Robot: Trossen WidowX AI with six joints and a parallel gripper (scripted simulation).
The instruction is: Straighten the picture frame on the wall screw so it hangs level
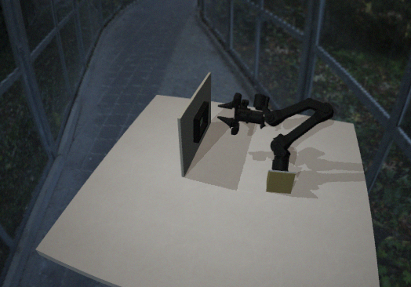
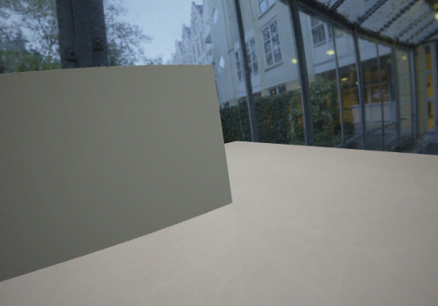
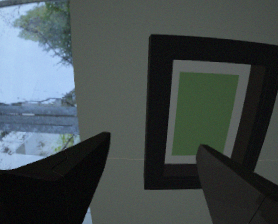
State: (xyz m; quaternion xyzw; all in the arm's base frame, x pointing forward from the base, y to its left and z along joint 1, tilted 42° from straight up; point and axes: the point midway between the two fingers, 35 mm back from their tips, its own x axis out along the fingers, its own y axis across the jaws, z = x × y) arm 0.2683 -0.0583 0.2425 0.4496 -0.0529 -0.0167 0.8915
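Note:
The dark picture frame (image 1: 196,130) (image 3: 157,100) with its white mount and green picture hangs on the upright grey panel. In the wrist view its left side is near vertical and its top edge drops slightly to the right. Allowing for the slanted view, it looks close to level; a small tilt cannot be told. My gripper (image 1: 219,111) (image 3: 154,145) is open and empty, backed off in front of the panel. In the wrist view the right fingertip overlaps the picture's lower part and the left is beside the frame. The screw and notched strip are hidden.
The grey panel (image 1: 188,143) (image 2: 113,152) (image 3: 110,90) stands upright on the pale table (image 1: 157,221) (image 2: 318,227). The exterior camera sees the panel's back, which hides the frame and arm. A small yellow-olive block (image 1: 280,182) is at the arm's base.

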